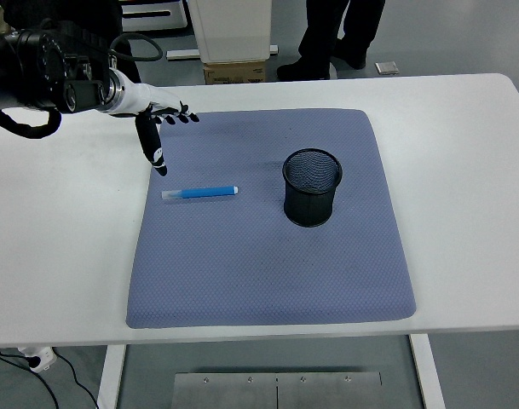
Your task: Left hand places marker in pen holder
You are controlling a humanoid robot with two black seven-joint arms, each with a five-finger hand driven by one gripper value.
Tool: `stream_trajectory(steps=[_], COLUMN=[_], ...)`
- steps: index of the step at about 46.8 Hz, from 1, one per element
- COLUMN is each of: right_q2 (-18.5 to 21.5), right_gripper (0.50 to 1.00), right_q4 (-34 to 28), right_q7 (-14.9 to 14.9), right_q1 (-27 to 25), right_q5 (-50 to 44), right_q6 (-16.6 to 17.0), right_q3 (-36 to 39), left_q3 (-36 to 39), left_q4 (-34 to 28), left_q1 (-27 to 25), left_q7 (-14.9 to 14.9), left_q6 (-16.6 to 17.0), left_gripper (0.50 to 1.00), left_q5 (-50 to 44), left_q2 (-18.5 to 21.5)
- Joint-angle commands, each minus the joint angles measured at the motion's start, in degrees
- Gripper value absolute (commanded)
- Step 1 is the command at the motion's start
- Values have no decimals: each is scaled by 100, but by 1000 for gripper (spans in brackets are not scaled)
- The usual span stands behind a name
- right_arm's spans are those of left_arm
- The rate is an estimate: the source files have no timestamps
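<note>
A blue marker (199,193) with a pale cap end lies flat on the left half of the grey-blue mat (268,273), pointing left to right. To its right stands a black mesh pen holder (312,187), upright with nothing showing inside. My left hand (161,128) hovers over the mat's far left corner, above and to the left of the marker and apart from it. Its fingers are spread and its thumb (153,149) points down toward the marker's left end. It holds nothing. No right arm shows.
The mat lies on a white table (464,145). Beyond the far edge, people's legs (327,34) and a white pedestal on a cardboard box (233,72) stand on the floor. My left arm (46,72) enters from the upper left.
</note>
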Motion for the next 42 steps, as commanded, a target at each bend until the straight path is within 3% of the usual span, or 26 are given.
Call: stream_trajectory(steps=[1, 20, 30, 42], right_q2=[0, 0, 0, 0], right_gripper=[1000, 1000, 1000, 1000], right_q4=[2, 2, 2, -7], right_q7=[0, 0, 0, 0], right_q1=[0, 0, 0, 0], right_q5=[0, 0, 0, 0], right_q6=[-1, -1, -1, -1], right_q3=[-1, -1, -1, -1], left_q3=[7, -301, -459, -468], left_q4=[-1, -1, -1, -1], left_q1=[16, 263, 640, 728], left_q7=[0, -18, -18, -18], left_q6=[22, 66, 478, 532], left_gripper=[1000, 1000, 1000, 1000], left_q5=[-3, -38, -38, -47], left_q2=[0, 0, 0, 0])
